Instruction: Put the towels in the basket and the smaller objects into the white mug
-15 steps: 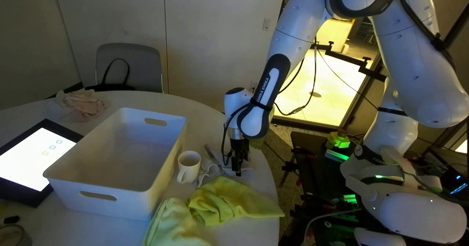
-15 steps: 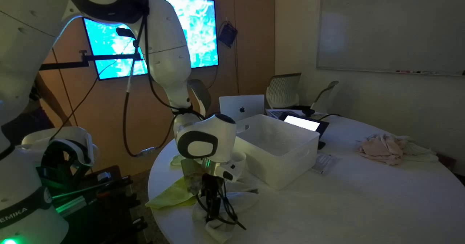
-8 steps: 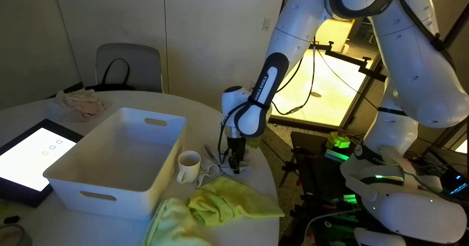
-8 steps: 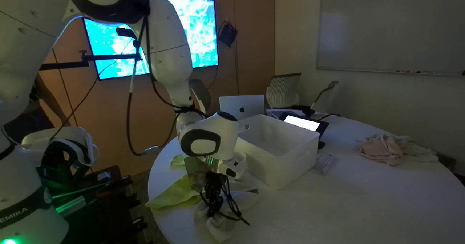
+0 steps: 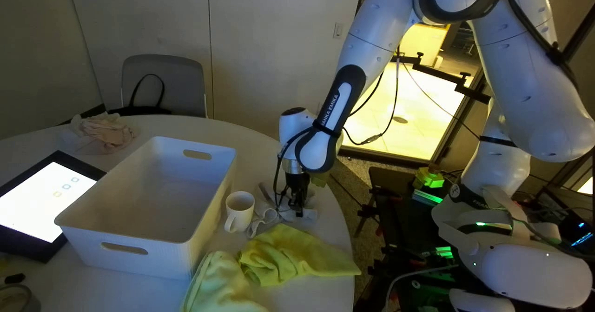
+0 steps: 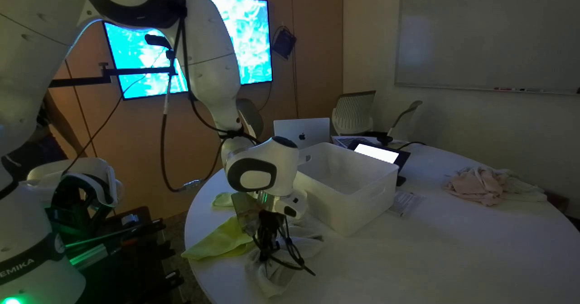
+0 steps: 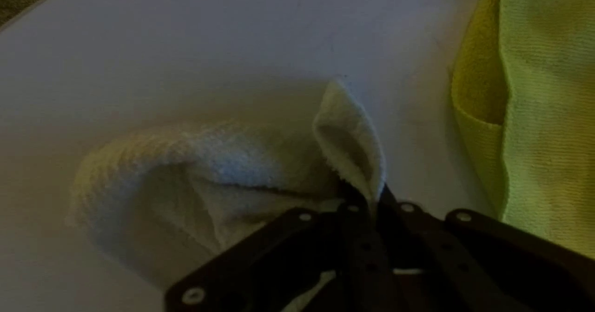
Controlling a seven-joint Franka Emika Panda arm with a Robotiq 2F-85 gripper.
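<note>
In the wrist view my gripper (image 7: 370, 199) is shut on a pinched fold of the whitish towel (image 7: 223, 158). The rest of that towel (image 5: 310, 215) lies crumpled on the table under the fingers. Two yellow-green towels (image 5: 302, 256) (image 5: 218, 284) lie nearer the front in an exterior view. Left of the gripper there stands the white mug (image 5: 238, 219), upright, with a grey cloth (image 5: 266, 214) beside it. Beyond the mug is the white basket (image 5: 162, 261), with no towel visible inside. A pinkish cloth (image 6: 476, 186) sits farther off. Which things are the smaller objects, I cannot tell.
A lit tablet (image 5: 46, 200) lies on the basket's far side. A laptop (image 6: 301, 132) stands behind the basket, and a flat clear packet (image 6: 403, 203) lies beside it. The round table's edge (image 5: 346, 228) runs close to the gripper. A small black item (image 5: 15, 278) is at the corner.
The jaws have closed on the whitish towel. The gripper has moved slightly sideways, at about the same height. Mug, basket and yellow-green towels have stayed put.
</note>
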